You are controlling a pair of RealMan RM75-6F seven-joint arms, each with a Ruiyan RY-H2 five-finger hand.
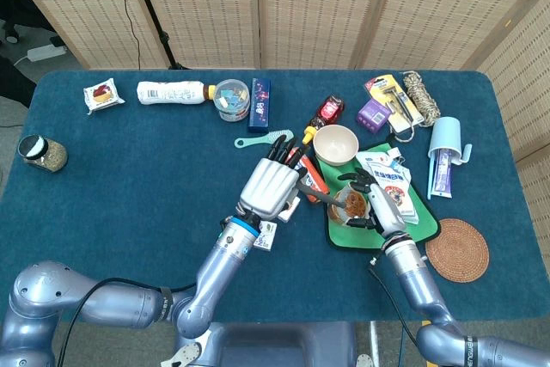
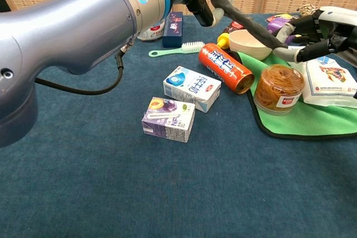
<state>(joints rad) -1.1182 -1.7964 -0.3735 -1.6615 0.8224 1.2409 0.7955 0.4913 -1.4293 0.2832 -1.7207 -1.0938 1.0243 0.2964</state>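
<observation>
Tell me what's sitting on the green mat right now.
On the green mat stand a lidless jar of brownish food and white snack packets. The right hand hovers over the jar holding a dark spoon. The mat's far side is hidden behind these things.

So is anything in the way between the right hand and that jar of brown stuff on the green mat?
Nothing visible. The jar stands on the green mat right beside the right hand. The dark utensil that hand seems to grip slants away toward the left hand.
</observation>
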